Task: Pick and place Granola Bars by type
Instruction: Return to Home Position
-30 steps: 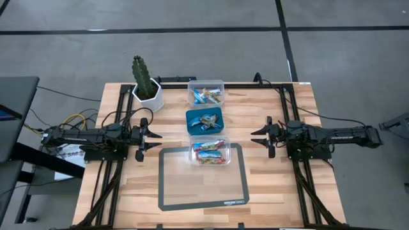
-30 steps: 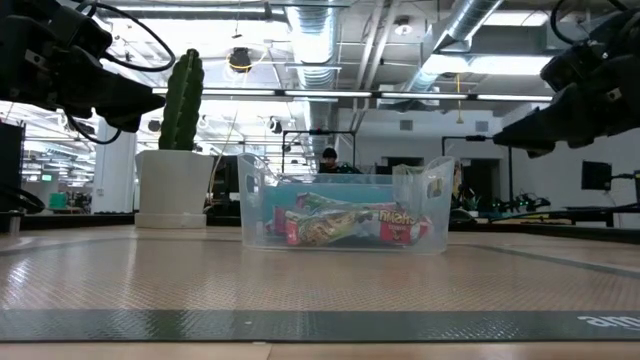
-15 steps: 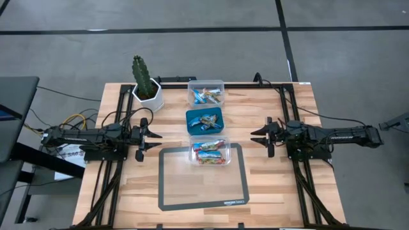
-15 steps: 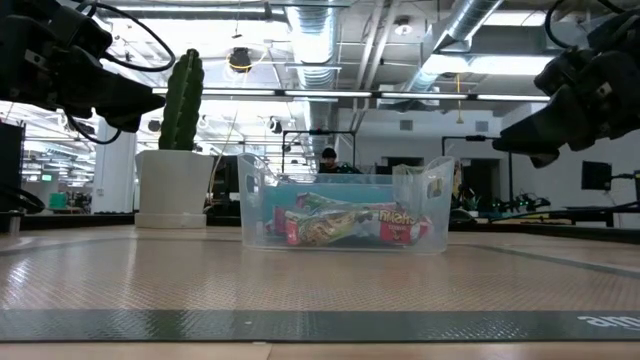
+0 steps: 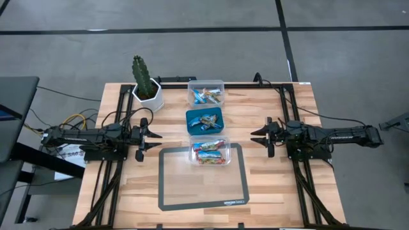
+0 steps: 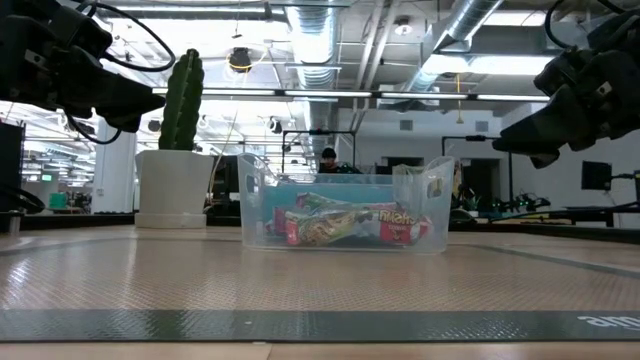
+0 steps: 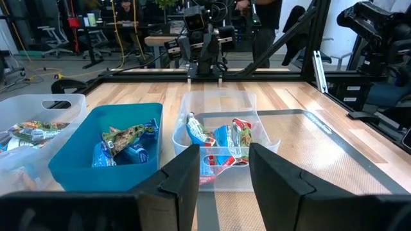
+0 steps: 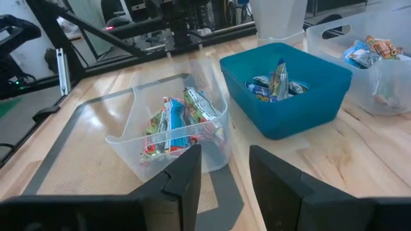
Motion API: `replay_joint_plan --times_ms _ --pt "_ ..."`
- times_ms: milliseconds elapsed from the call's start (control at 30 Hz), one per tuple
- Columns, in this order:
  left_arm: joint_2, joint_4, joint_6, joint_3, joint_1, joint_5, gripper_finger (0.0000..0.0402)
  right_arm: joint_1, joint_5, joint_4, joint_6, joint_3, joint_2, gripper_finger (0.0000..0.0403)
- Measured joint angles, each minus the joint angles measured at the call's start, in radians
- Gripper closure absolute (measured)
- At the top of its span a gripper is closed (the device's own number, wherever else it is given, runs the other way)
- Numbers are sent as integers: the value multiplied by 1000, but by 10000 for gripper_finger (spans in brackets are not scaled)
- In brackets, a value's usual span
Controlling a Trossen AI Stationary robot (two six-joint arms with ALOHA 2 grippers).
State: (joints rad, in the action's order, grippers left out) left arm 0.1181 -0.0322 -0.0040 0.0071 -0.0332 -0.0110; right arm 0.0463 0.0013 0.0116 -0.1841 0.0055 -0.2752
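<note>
Granola bars in shiny blue, green and red wrappers lie in three bins standing in a row down the table's middle. They fill a near clear bin [image 5: 210, 153] [image 6: 345, 225] on the mat's far edge, a teal bin [image 5: 204, 121] [image 7: 125, 144], and a far clear bin [image 5: 206, 94] [image 8: 369, 51]. My left gripper [image 5: 156, 140] [image 7: 223, 154] hovers open to the left of the near bin. My right gripper [image 5: 254, 138] [image 8: 225, 154] hovers open to its right. Both point level at the bins and hold nothing.
A potted cactus [image 5: 144, 80] stands at the far left, beside the far clear bin. A grey-edged mat [image 5: 203, 191] covers the table's near middle. Bare wood lies between each gripper and the bins. Black frame rails run along both table sides.
In the low view my right gripper has dipped slightly downward; it stays open. The bins and bars have kept their places.
</note>
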Motion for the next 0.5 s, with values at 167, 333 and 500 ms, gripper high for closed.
replay_joint_plan --times_ms 167,333,500 --pt "0 0 4 0 0 0 273 0 0 0 0 0 0 278" --pt "0 0 2 0 0 0 273 0 0 0 0 0 0 278" --pt "0 0 3 0 0 0 273 0 0 0 0 0 0 278"
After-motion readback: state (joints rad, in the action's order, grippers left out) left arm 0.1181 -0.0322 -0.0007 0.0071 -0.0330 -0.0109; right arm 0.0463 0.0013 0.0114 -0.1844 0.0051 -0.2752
